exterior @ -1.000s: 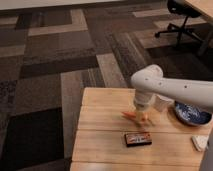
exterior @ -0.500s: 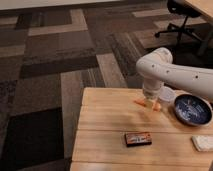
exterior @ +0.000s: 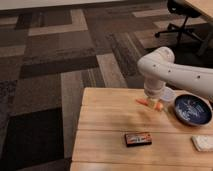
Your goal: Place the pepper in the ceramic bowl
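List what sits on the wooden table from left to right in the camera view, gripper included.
Dark box → pepper, held in the shut gripper well above the table → ceramic bowl → white object at the right edge. The white cup behind the gripper overlaps, so it is left out.

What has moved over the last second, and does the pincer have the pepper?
The arm swung right, toward the ceramic bowl, carrying the pepper along. The pincer is shut on the pepper, well above the table, just left of the bowl and in front of the white cup. The dark box, bowl and cup stayed put.
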`<state>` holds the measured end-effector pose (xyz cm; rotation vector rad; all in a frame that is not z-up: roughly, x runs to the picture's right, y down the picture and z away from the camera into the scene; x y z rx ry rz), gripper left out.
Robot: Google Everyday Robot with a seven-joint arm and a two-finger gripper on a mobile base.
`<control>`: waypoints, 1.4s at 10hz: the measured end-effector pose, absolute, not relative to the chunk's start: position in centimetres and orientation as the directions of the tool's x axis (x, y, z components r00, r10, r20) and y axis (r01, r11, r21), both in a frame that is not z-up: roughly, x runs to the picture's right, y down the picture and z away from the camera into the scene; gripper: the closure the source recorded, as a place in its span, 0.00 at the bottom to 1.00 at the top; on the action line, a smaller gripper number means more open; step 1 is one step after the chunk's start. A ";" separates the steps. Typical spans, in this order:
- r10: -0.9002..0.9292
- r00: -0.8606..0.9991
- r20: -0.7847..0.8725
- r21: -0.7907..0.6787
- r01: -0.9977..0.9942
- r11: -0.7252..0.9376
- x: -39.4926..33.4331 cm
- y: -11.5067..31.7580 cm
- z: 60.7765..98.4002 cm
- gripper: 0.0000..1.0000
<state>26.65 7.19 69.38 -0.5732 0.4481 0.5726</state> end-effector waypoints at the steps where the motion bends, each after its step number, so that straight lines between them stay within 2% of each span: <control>1: 0.429 0.710 -0.559 -0.327 -0.664 0.672 29.1 6.9 68.5 1.00; 4: 0.513 0.555 -0.655 -0.178 -0.773 0.609 38.2 6.9 66.1 1.00; 9: 0.515 0.551 -0.657 -0.174 -0.775 0.608 38.3 6.8 66.1 1.00; 11: 0.572 0.513 -0.640 -0.123 -0.803 0.583 40.3 5.9 66.3 1.00; 14: 0.618 0.467 -0.632 -0.102 -0.841 0.531 43.5 6.4 68.7 1.00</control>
